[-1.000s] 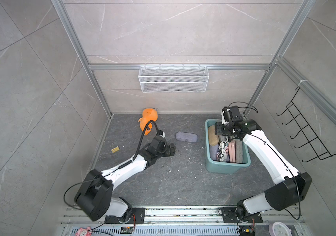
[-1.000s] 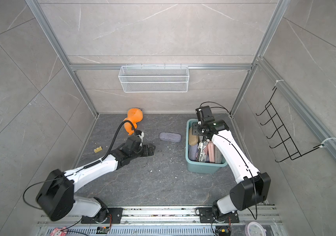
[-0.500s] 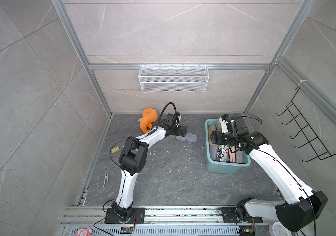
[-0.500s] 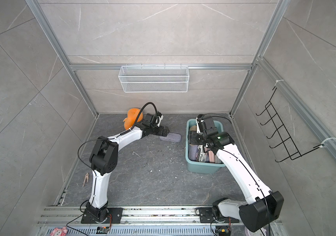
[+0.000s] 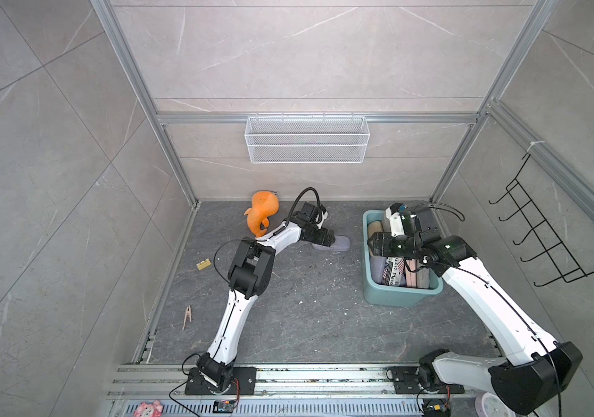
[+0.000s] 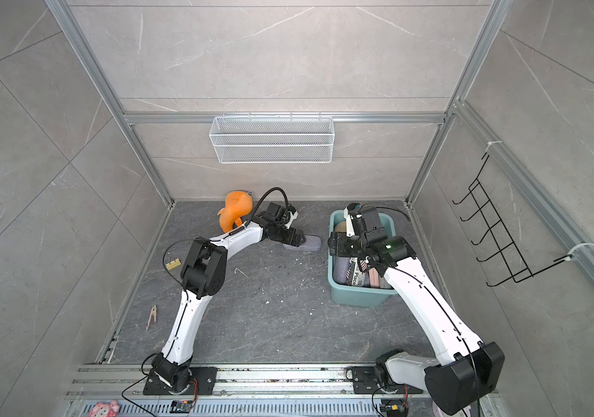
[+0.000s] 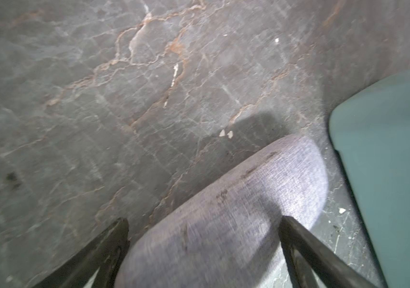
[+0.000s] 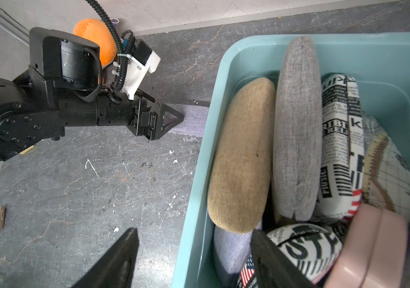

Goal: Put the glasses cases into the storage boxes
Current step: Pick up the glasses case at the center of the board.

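Almost done packing glasses cases [image 8: 296,124] into teal tub [image 8: 202,159], bar lilac case [image 7: 224,224] between parted left gripper [image 7: 202,220] jaws; right gripper [image 8: 193,232] gaping, empty

White links [image 5: 232,317], black joints [image 5: 252,269] and fingers [image 8: 116,259] — looped cables [image 8: 109,25].

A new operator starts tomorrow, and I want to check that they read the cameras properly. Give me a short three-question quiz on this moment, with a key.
1. True or false: the lilac case lies inside the teal tub.
2. What sits between the fingers of the left gripper? A: the orange plush toy. B: the lilac case. C: the clothespin.
3. Fill in: the right gripper hangs over the tub's rim with its jaws ____.

Key: 1 false; 2 B; 3 open.
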Controlling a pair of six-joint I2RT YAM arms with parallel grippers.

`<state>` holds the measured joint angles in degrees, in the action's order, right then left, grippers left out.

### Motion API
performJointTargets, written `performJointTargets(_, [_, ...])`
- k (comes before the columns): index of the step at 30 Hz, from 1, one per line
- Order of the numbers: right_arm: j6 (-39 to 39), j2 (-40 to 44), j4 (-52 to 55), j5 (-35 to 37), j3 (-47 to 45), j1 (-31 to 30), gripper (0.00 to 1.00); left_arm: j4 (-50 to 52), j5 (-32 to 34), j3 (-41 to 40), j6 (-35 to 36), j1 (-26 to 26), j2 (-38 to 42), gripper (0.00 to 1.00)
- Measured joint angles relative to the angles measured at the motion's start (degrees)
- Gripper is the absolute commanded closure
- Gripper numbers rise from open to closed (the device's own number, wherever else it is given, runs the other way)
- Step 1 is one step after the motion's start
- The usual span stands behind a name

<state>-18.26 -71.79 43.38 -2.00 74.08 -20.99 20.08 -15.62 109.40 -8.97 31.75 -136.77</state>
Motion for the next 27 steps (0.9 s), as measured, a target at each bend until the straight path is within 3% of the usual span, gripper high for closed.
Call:
performJointTargets(6, [0.0,2.86,0.07,-0.87,-2.03,0.0,0.25,-1.9,-0.26,-9.51,-0.55,0.72,5.99,0.06])
performJointTargets(20, [0.02,5.6,0.07,-0.83,-4.94,0.0,0.23,-2.27,1.62,-20.11,-3.28,7.15,13.33,0.06])
performJointTargets(27, [0.02,6.08,0.02,-0.83,-5.31,0.0,0.19,1.73,7.8,-17.29,-4.11,8.72,14.75,0.02])
